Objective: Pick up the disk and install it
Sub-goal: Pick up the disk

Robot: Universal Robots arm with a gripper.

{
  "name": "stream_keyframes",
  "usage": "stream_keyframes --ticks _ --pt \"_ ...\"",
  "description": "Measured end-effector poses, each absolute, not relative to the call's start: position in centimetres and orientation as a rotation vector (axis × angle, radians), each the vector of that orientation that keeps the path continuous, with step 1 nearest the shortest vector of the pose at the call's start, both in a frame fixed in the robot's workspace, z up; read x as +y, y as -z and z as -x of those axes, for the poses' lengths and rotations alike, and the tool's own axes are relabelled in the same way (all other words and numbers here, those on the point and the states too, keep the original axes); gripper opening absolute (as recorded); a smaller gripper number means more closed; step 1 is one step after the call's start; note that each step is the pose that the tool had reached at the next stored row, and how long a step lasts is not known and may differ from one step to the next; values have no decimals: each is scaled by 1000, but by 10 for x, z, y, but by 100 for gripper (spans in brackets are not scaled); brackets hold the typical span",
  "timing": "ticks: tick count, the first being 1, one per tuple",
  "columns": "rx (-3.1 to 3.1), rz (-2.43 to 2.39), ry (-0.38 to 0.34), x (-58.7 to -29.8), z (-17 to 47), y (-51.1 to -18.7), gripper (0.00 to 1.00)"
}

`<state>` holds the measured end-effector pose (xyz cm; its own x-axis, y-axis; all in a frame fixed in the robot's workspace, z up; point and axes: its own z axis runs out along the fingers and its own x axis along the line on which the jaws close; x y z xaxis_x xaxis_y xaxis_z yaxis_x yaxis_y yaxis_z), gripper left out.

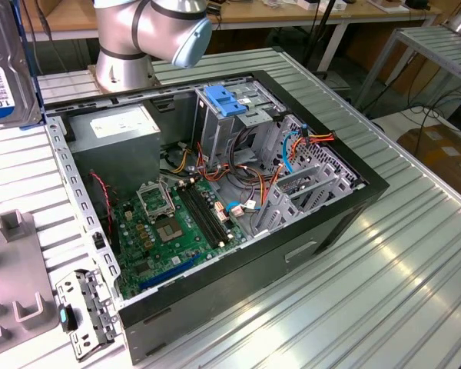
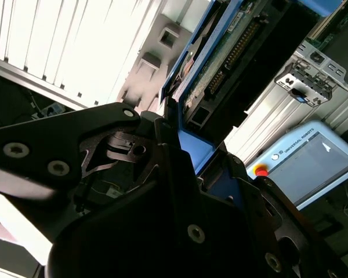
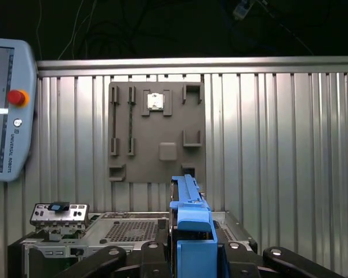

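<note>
The disk [image 1: 4, 69] hangs in the air at the far upper corner of the exterior view's left, its white and blue label facing the camera, well above the table and off to the side of the open computer case [image 1: 346, 207]. In the first wrist view its blue carrier rail [image 3: 188, 211] stands edge-on between the black fingers [image 3: 156, 252]. In the second wrist view the disk's circuit-board underside [image 2: 229, 49] and blue rail sit in my gripper [image 2: 185, 156]. The gripper is shut on the disk.
Inside the case are a motherboard [image 1: 177, 223], a grey power-supply box [image 1: 115, 127] and a tall metal cage with a light-blue latch [image 1: 224, 102]. A grey fixture plate [image 1: 8, 269] and a small metal bracket [image 1: 81, 311] lie at the exterior view's left. A teach pendant [image 3: 6, 110] lies on the ribbed table.
</note>
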<state>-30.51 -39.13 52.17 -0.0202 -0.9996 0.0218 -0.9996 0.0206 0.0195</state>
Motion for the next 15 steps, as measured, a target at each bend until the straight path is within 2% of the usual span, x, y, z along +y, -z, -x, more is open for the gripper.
stream_keyframes --ticks 15 --pt "-2223 -2178 -2 -399 287 -522 37"
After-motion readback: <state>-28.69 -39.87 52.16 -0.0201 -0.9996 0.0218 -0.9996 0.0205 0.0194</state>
